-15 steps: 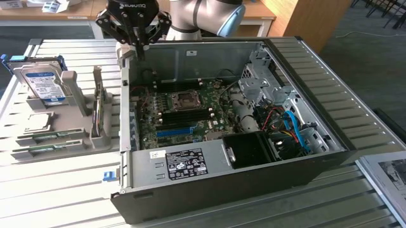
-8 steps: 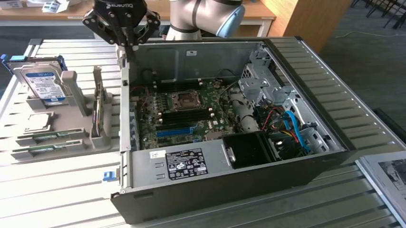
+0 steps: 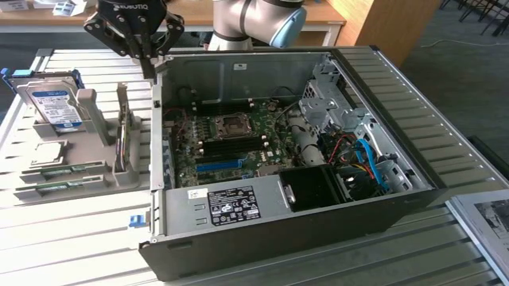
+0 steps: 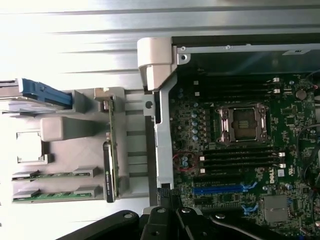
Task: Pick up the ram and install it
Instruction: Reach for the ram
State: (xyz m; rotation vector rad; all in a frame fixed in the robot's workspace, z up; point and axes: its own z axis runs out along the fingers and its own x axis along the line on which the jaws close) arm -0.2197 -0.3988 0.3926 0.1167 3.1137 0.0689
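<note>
Black two-finger gripper (image 3: 150,70): fingers pressed together, nothing between them. It hangs over the side wall of the open black tower case (image 3: 263,250), on the tray side, well apart from the parts. The ram, a long thin green circuit-board stick (image 3: 59,171), stands on its long edge in a slot of the grey moulded tray (image 4: 62,130) beside the case on the slatted metal surface (image 3: 80,250). A second like it stands just beside. Another thin green board (image 4: 112,145) stands on edge nearby; cannot tell what it is.

Judgement: the ram is light, stiff, and fragile at chips and contact edge. Best pinched gently by its two flat faces, at the upper edge, mid-length.
</note>
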